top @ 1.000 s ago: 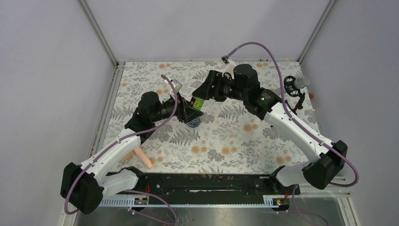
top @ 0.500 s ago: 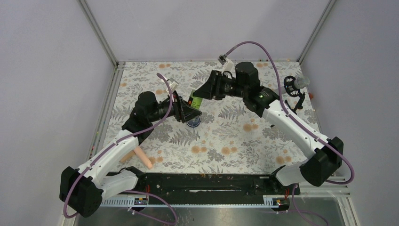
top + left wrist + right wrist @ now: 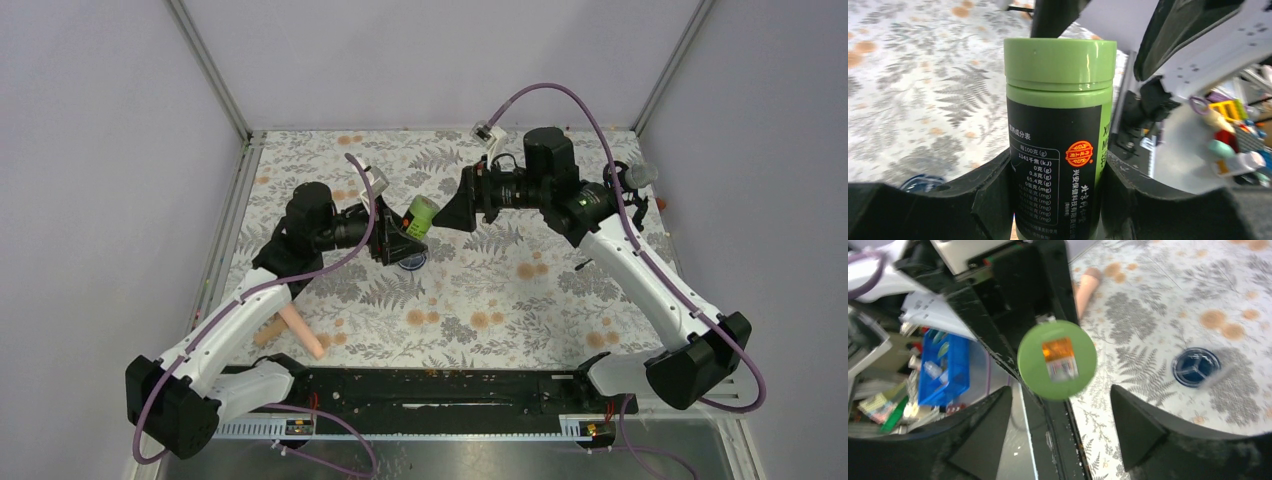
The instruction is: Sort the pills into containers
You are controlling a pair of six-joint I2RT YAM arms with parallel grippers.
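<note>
A green bottle (image 3: 421, 214) with a black label is tilted above the floral table, and my left gripper (image 3: 398, 234) is shut on its body. The left wrist view shows the bottle (image 3: 1060, 100) filling the gap between both fingers (image 3: 990, 200), lid on. My right gripper (image 3: 460, 206) stands open just right of the lid, apart from it. In the right wrist view the lid (image 3: 1057, 359) faces the camera beyond that gripper (image 3: 1060, 396). The dark-blue jar (image 3: 411, 261) sits on the table below the bottle, and appears again (image 3: 1195, 366). No pills show.
Two peach-pink rods (image 3: 298, 331) lie near the table's front left, next to the left arm. A small black stand with a white-capped item (image 3: 627, 183) sits at the back right. Metal frame rails (image 3: 226, 245) border the table.
My right gripper has drawn back a little to the right from the bottle's lid end. The left gripper still holds the bottle.
</note>
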